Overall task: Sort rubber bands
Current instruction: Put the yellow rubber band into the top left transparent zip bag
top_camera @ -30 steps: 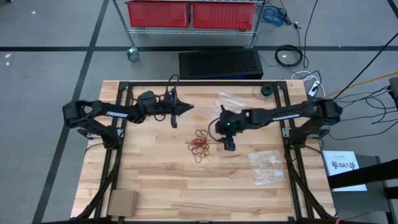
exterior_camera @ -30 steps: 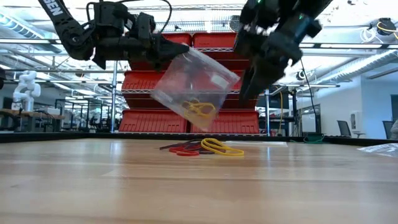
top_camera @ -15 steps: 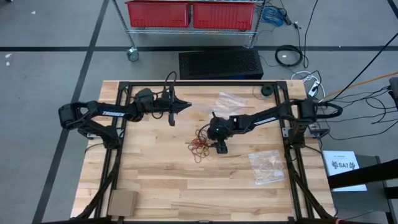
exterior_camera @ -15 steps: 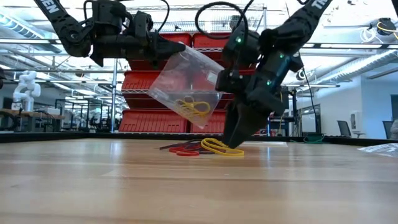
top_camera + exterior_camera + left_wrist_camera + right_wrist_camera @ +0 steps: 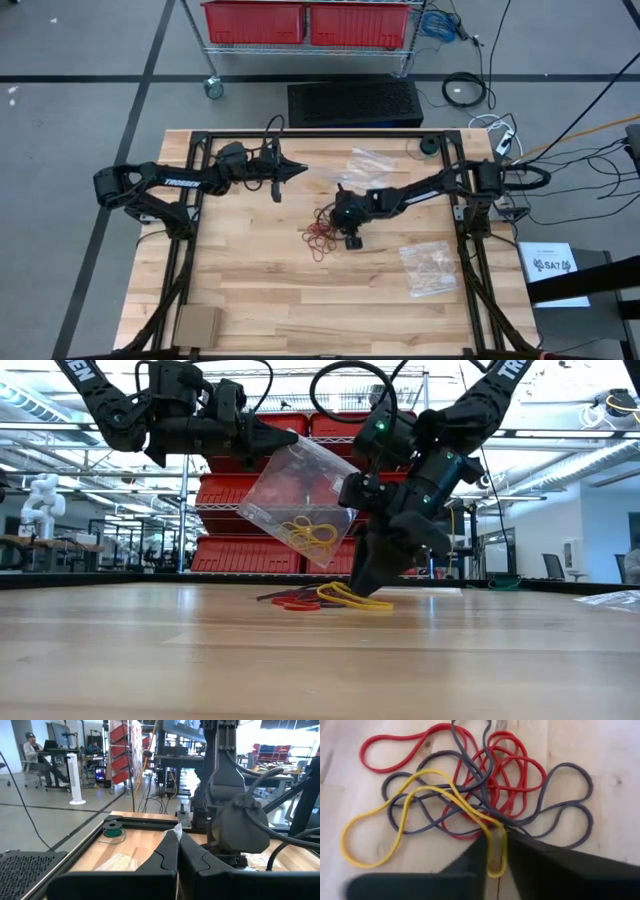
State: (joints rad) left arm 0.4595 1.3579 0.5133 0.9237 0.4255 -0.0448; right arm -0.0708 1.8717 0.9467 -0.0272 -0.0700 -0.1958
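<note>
The right gripper (image 5: 349, 238) is lowered to the counter (image 5: 260, 300) at the right edge of the rubber band pile (image 5: 322, 230), near the counter's middle. In the right wrist view its fingers (image 5: 470, 870) are nearly closed and a yellow band (image 5: 395, 820) is pinched between the tips at one end of its loop; the rest of that band lies flat on the wood. Red bands (image 5: 505, 770) and dark bands (image 5: 560, 805) are tangled with it and overlap one another, all resting on the counter. In the low view the gripper is seen tilted, tips down on the yellow band (image 5: 350, 597) at the front of the pile. The left gripper (image 5: 281, 172) is held above the counter, left of and behind the pile, fully closed on the top edge of a clear bag (image 5: 300, 500). The bag hangs tilted in the air, with several yellow bands (image 5: 310, 532) gathered in its lower part. In the left wrist view the bag edge (image 5: 176, 831) is seen clamped between the closed fingers (image 5: 165, 857). A second clear bag (image 5: 430, 268) with pale contents lies on the counter toward the right side, well apart from the pile. A third bag (image 5: 371, 160) lies flat behind the pile.
</note>
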